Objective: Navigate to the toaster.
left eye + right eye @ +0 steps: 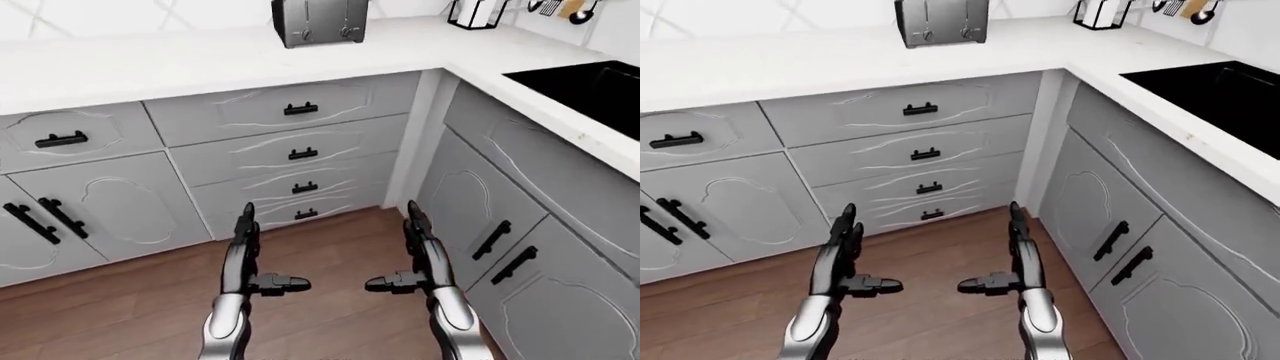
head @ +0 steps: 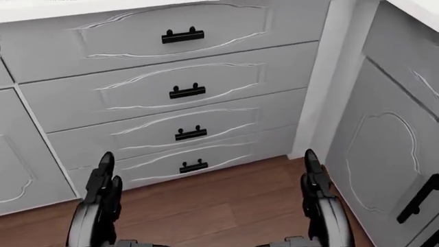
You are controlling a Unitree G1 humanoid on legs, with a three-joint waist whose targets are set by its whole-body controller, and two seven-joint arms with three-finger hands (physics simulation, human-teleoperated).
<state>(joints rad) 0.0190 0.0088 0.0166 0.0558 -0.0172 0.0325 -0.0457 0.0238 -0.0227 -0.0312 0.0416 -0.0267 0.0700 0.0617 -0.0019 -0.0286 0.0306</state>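
Observation:
A silver toaster (image 1: 320, 21) stands on the white counter (image 1: 180, 64) at the top of the left-eye view, against the tiled wall. Below it is a grey stack of drawers (image 1: 295, 154) with black handles. My left hand (image 1: 262, 259) and right hand (image 1: 400, 259) hang low over the wooden floor, both open, fingers straight and thumbs pointing inward, holding nothing. In the head view the drawers (image 2: 181, 92) and both hands show; the toaster is out of that frame.
The counter turns a corner at the right, where a black sink (image 1: 600, 82) is set in it. A wire rack (image 1: 480, 13) and hanging utensils (image 1: 565, 7) sit near the corner. Grey cabinet doors (image 1: 500, 240) line the right side. Wooden floor (image 1: 100, 307) lies below.

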